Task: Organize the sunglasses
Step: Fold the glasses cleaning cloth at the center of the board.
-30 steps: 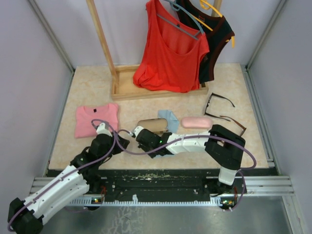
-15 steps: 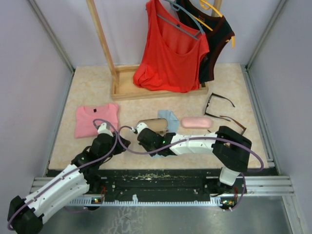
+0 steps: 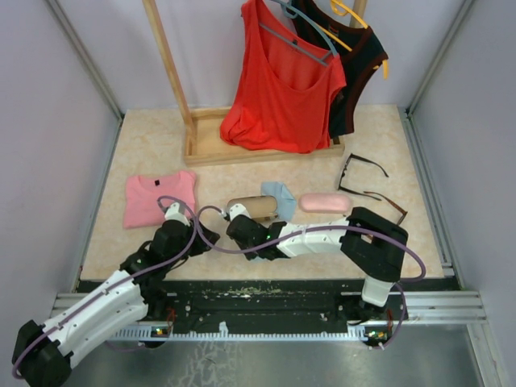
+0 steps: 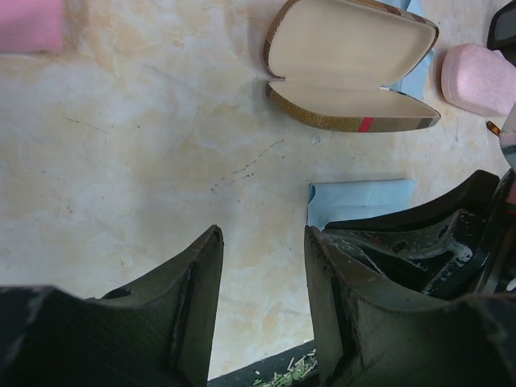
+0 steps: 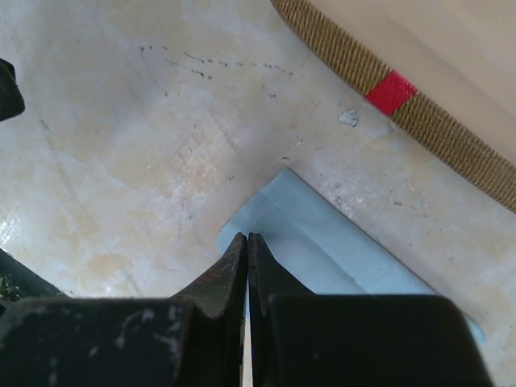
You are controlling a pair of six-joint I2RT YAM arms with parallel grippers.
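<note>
Two pairs of sunglasses lie at the right of the table: the black-framed pair [image 3: 359, 171] and, just in front of it, the slim reddish-brown pair [image 3: 387, 203]. Neither gripper touches them. My left gripper [image 3: 206, 235] [image 4: 263, 278] hovers low over bare tabletop near the front edge, open, with nothing between its fingers. Close to its right, my right gripper [image 3: 235, 226] [image 5: 247, 242] is shut, its tips over the corner of a folded light-blue cloth [image 5: 339, 258] [image 4: 359, 201]. Whether the cloth is pinched does not show.
An open brown plaid case [image 3: 251, 207] [image 4: 347, 72] lies just beyond both grippers, with a second blue cloth [image 3: 280, 196] and a pink case [image 3: 325, 202] to its right. A folded pink shirt [image 3: 160, 197] lies at the left. A wooden rack [image 3: 201, 145] with hanging tops stands behind.
The left gripper's jaws have opened a little wider and it has edged right. The right arm's elbow shifted slightly; its jaws stayed shut.
</note>
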